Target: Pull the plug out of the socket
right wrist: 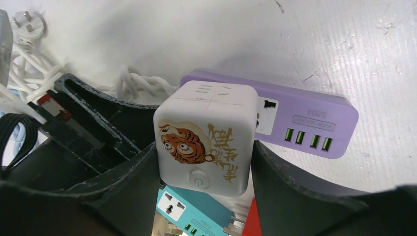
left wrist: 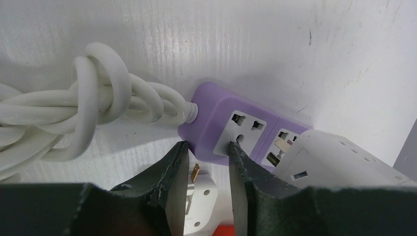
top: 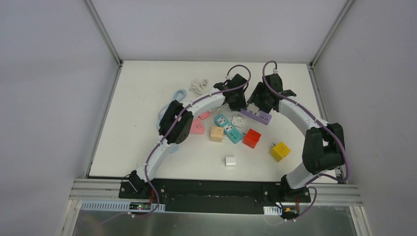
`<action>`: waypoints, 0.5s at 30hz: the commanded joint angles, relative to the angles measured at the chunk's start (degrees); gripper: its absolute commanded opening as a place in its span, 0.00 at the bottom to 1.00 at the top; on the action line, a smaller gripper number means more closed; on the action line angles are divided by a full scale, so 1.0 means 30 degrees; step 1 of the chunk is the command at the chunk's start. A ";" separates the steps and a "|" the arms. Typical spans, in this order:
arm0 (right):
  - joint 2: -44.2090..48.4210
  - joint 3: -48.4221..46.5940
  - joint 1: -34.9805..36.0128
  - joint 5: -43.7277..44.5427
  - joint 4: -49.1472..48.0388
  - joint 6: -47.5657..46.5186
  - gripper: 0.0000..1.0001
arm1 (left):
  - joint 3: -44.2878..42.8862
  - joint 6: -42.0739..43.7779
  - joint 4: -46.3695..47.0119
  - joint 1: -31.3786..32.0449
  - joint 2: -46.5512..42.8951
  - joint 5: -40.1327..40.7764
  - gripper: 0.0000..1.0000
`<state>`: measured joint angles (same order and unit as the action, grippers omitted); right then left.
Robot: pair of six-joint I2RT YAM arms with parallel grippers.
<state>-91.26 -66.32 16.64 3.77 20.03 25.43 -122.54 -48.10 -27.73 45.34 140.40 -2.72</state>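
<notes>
A white table, scuffed and scratched, stands boxed in by plain pale-grey walls behind it and on both sides. Metal posts rise from its far corners. A black strip and an aluminium rail line its near edge. The light is soft and even.

I am logging the white table as carrying a teal power strip near the middle, with a peach cube adapter sitting just beside it on the left and a red cube on the right. A yellow cube is sitting further right, apart. A small white cube is resting alone toward the near edge. A pink adapter is lying left of the peach one. A bundled white cable is lying toward the far edge, with a pale blue cable looping to its left.
</notes>
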 commanded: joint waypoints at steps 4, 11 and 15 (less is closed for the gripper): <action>0.1777 -0.0284 -0.1858 0.0578 0.0412 -0.0215 0.00 | 0.0795 0.0651 -0.0178 0.0120 -0.0900 -0.0503 0.38; 0.2602 0.1143 -0.4528 0.0117 -0.0494 0.0318 0.00 | 0.1909 0.2567 0.1340 -0.0057 -0.3933 -0.1462 0.55; 0.1942 0.1439 -0.5485 -0.1401 -0.1528 0.0631 0.00 | 0.2269 0.3631 0.1533 -0.0223 -0.6029 -0.1826 0.66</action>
<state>-85.47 -62.63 2.02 3.49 19.73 25.76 -115.87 -42.35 -25.47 45.28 133.88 -5.91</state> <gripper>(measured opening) 0.630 0.618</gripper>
